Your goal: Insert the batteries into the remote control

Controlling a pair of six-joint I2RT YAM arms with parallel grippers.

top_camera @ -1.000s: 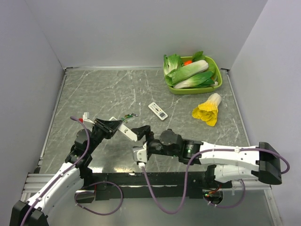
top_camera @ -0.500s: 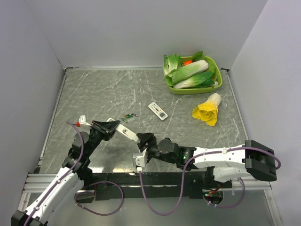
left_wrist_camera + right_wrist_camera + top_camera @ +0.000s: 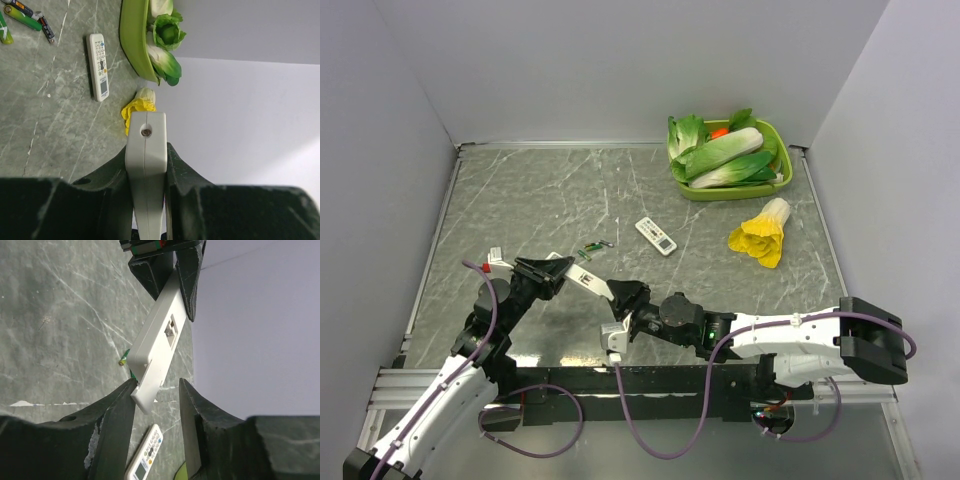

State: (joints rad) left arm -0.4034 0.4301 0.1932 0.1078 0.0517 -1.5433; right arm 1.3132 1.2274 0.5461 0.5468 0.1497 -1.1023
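Observation:
My left gripper (image 3: 557, 270) (image 3: 146, 148) is shut on the slim white remote control (image 3: 588, 281) (image 3: 145, 170), holding it above the table with its free end pointing right. My right gripper (image 3: 625, 297) (image 3: 157, 384) straddles that free end of the remote control (image 3: 157, 342). Its jaws are partly apart: the left finger (image 3: 120, 405) touches the remote's corner, and a gap shows at the right finger. The green batteries (image 3: 593, 247) (image 3: 20, 15) lie on the table beyond the remote; the right wrist view shows one tip of a battery (image 3: 123, 360).
A wider white remote with coloured buttons (image 3: 656, 235) (image 3: 99, 66) (image 3: 145, 460) lies mid-table. A green tray (image 3: 775, 185) of leafy vegetables stands at the back right, with a yellow-leaved cabbage (image 3: 760, 232) in front of it. Grey walls enclose the table.
My right gripper has moved slightly down at the remote's free end, and its jaws have narrowed around it. My left arm shifted slightly left, still gripping the remote.

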